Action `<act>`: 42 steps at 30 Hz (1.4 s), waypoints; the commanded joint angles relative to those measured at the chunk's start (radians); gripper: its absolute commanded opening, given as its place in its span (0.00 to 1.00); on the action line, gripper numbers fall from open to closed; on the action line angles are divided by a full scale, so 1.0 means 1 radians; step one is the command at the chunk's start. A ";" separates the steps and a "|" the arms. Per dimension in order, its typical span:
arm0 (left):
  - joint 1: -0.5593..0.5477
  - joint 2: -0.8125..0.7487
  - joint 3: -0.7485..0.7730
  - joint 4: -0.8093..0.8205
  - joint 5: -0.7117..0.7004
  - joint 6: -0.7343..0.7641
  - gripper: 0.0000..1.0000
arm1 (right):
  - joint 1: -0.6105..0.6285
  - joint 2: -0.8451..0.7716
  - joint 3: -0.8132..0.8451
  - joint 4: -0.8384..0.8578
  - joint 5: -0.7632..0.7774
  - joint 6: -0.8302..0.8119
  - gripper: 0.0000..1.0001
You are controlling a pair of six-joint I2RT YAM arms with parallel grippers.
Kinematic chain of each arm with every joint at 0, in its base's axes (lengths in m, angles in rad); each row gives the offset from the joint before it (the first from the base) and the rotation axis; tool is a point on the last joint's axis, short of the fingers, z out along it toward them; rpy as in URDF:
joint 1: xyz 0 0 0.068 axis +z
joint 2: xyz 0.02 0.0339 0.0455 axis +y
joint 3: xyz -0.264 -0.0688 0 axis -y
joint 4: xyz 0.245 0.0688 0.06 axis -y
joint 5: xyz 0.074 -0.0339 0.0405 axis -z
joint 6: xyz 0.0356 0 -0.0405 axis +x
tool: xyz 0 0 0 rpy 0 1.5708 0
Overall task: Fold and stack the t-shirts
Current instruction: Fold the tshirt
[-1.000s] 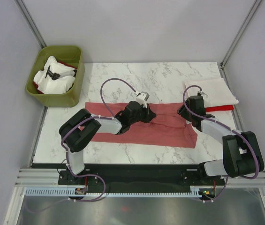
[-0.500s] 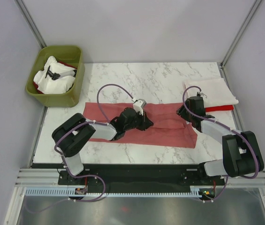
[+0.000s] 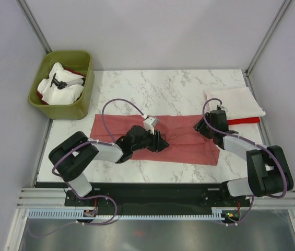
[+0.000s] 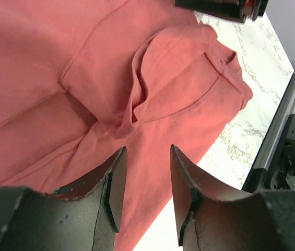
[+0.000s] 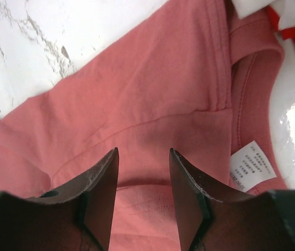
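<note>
The dusty salmon-red cloth t-shirt (image 3: 189, 146) looks folded lengthwise only. A folded cream-white t-shirt (image 3: 238, 102) tops a bright red t-shirt (image 3: 244, 121) far right. The left gripper (image 4: 147, 151) and right gripper (image 5: 143, 152) hover parted and empty.

so the spread t-shirt (image 3: 189, 149) lies along the near edge, folded t-shirts (image 3: 238, 102) by the right edge, bin (image 3: 58, 111) off the far-left corner

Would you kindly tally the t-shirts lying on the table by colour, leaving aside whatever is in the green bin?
salmon-red t-shirt: 1
cream-white t-shirt: 1
bright red t-shirt: 1, only an edge showing under the cream-white one
Total: 3
</note>
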State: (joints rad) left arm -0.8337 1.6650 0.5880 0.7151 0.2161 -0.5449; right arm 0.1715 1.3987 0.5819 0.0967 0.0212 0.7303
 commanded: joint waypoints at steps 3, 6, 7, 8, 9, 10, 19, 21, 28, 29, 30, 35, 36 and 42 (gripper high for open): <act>-0.002 -0.004 0.122 -0.012 -0.038 0.071 0.48 | -0.004 -0.018 -0.037 0.057 -0.159 0.009 0.51; 0.013 0.034 0.202 -0.080 -0.049 0.076 0.50 | -0.004 -0.010 -0.088 0.099 -0.271 0.024 0.53; 0.016 0.044 0.222 -0.098 -0.046 0.077 0.50 | -0.003 -0.007 -0.109 0.098 -0.282 0.021 0.52; 0.024 0.055 0.240 -0.111 -0.040 0.077 0.50 | -0.004 -0.004 -0.120 0.091 -0.294 0.017 0.52; 0.025 0.080 0.275 -0.137 -0.038 0.077 0.50 | -0.004 -0.012 -0.131 0.083 -0.317 0.009 0.51; 0.030 0.093 0.295 -0.152 -0.035 0.080 0.50 | -0.003 -0.023 -0.158 0.080 -0.320 -0.006 0.51; 0.036 0.199 0.432 -0.263 0.041 0.091 0.49 | -0.004 -0.251 -0.258 -0.014 -0.342 -0.049 0.56; 0.036 0.203 0.435 -0.289 0.045 0.091 0.49 | -0.006 -0.302 -0.264 -0.034 -0.372 -0.063 0.58; 0.036 0.246 0.460 -0.332 0.066 0.080 0.48 | -0.004 -0.389 -0.266 -0.169 -0.478 -0.144 0.56; 0.036 0.266 0.472 -0.338 0.074 0.071 0.48 | -0.004 -0.408 -0.267 -0.196 -0.500 -0.150 0.52; 0.036 0.272 0.475 -0.342 0.080 0.066 0.48 | -0.004 -0.415 -0.267 -0.209 -0.509 -0.155 0.50; 0.035 0.266 0.464 -0.338 0.106 0.063 0.47 | -0.004 -0.467 -0.277 -0.296 -0.533 -0.131 0.39; 0.035 0.259 0.455 -0.323 0.109 0.063 0.47 | -0.004 -0.502 -0.278 -0.313 -0.538 -0.128 0.40; 0.030 0.220 0.397 -0.275 0.118 0.063 0.47 | -0.004 -0.601 -0.237 -0.386 -0.377 -0.123 0.49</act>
State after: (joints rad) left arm -0.7986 1.9347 1.0058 0.3927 0.2993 -0.4969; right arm 0.1680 0.8219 0.3069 -0.2321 -0.4370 0.6151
